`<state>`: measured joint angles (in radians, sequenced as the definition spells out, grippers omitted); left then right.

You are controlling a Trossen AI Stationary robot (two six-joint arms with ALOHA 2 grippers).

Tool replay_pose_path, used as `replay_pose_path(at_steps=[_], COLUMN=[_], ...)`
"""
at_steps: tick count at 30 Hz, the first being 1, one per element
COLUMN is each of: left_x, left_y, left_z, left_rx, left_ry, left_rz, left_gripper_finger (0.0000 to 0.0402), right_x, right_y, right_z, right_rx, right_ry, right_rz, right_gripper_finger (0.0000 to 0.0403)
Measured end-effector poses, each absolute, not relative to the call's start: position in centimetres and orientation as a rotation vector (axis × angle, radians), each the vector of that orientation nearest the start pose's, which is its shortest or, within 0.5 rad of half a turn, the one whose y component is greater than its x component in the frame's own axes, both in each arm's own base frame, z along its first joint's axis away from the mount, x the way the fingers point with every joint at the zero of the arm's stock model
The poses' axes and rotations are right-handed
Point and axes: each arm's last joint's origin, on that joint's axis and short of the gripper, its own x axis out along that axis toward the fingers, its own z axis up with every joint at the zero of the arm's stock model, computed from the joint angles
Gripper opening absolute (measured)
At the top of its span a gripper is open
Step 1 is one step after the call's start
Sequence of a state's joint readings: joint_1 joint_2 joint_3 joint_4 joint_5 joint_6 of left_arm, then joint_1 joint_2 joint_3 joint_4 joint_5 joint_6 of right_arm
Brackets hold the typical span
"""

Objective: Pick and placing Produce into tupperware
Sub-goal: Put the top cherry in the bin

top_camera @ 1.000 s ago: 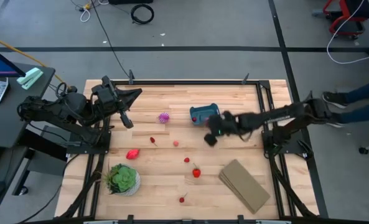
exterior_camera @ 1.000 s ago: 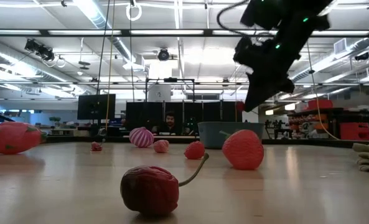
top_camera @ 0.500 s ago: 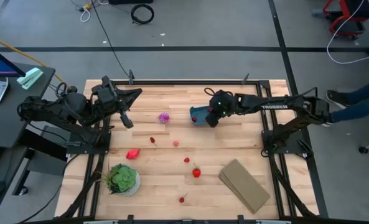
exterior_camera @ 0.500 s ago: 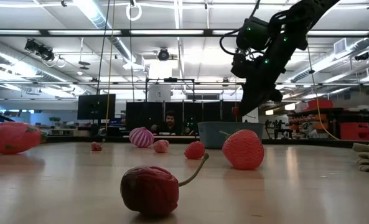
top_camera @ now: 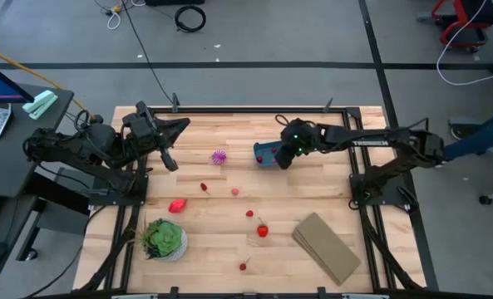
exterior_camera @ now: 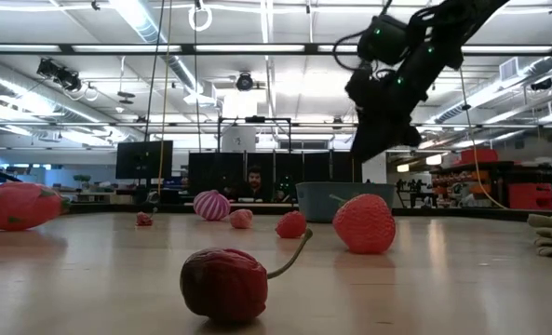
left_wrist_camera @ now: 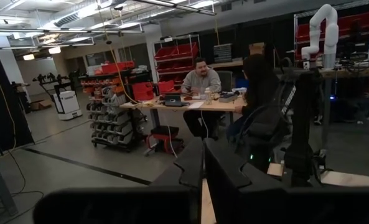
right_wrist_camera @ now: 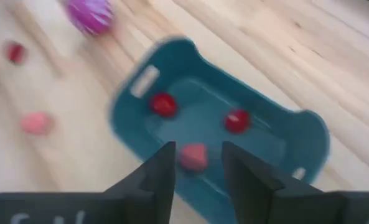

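— How is the right gripper standing just now?

— It is hanging over the tupperware, and its two dark fingers are standing apart with a gap between them. Nothing is sitting in that gap; a pink-red piece is showing through it, lying down inside the tub.

— And what is the tub looking like?

— It is showing as a teal-blue rounded rectangle with low walls, resting near the far edge of the wooden table. Two small red pieces are lying on its floor along with the pinkish one.

— Where is the other produce lying?

— It is sitting scattered on the table: the spiky purple one beside the tub, a strawberry and a cherry towards the near edge, and a bigger red piece near the potted plant. A tan block is lying well apart, on the right side.

— And the left gripper?

— It is waiting over the table's left edge, away from everything, with its fingers pressing together and holding nothing.
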<state>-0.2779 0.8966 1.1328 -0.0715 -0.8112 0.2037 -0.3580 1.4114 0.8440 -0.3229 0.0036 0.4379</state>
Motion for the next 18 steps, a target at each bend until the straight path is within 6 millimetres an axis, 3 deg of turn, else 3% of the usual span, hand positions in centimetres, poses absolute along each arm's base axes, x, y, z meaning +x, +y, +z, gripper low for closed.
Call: replay_pose_path(at_steps=[8, 14, 18], left_x=[16.5, 16.2, 16.1], left_y=[-2.5, -2.4, -2.4], left_z=[44.4, 45.4, 45.6], left_rx=[0.226, 0.202, 0.186], left_ry=[-0.091, -0.179, -0.202], left_rz=[0.556, 0.572, 0.575], left_gripper_finger=[0.0014, 0.0011, 0.0015], right_x=[24.0, 21.8, 20.9], right_y=[-8.3, -7.0, -6.4], right_z=[25.8, 29.0, 30.1], right_rx=[0.674, 0.63, 0.589], right_ry=[0.606, 0.478, 0.431], right_rz=[-0.304, -0.229, -0.218], right_gripper_finger=[0.013, 0.0128, 0.0128])
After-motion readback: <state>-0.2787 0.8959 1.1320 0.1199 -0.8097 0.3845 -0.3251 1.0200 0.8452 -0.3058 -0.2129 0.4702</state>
